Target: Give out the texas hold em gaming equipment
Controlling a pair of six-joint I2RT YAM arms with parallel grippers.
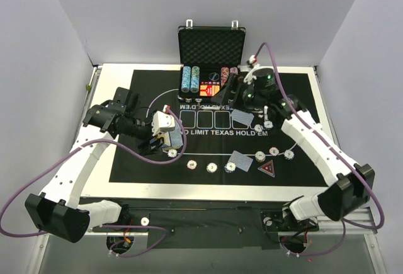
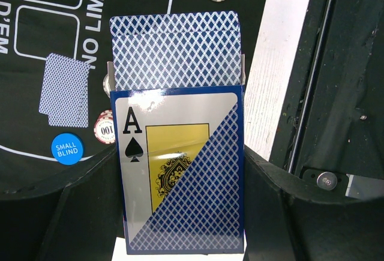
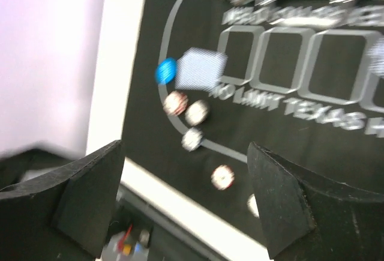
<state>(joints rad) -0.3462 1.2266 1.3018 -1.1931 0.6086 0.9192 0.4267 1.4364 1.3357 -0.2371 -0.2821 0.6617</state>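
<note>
My left gripper (image 1: 162,139) is shut on the card deck (image 2: 180,171), a box showing an ace of spades with its blue-patterned lid flap open at the top. It holds the deck over the left side of the mat. Below it lie a face-down card (image 2: 65,90), a blue "small blind" disc (image 2: 67,149) and a striped chip (image 2: 105,128). My right gripper (image 1: 233,94) is open and empty in front of the case; its view is blurred. It shows the blue disc (image 3: 167,70), the card (image 3: 201,69) and several chips (image 3: 222,177). A black-red triangular marker (image 1: 267,169) lies front right.
The open black case (image 1: 211,47) with chip columns stands at the back centre. The black lettered mat (image 1: 126,154) covers the white table (image 1: 113,72). More face-down cards (image 1: 242,159) and chips (image 1: 212,167) lie along the mat's front curve and right side.
</note>
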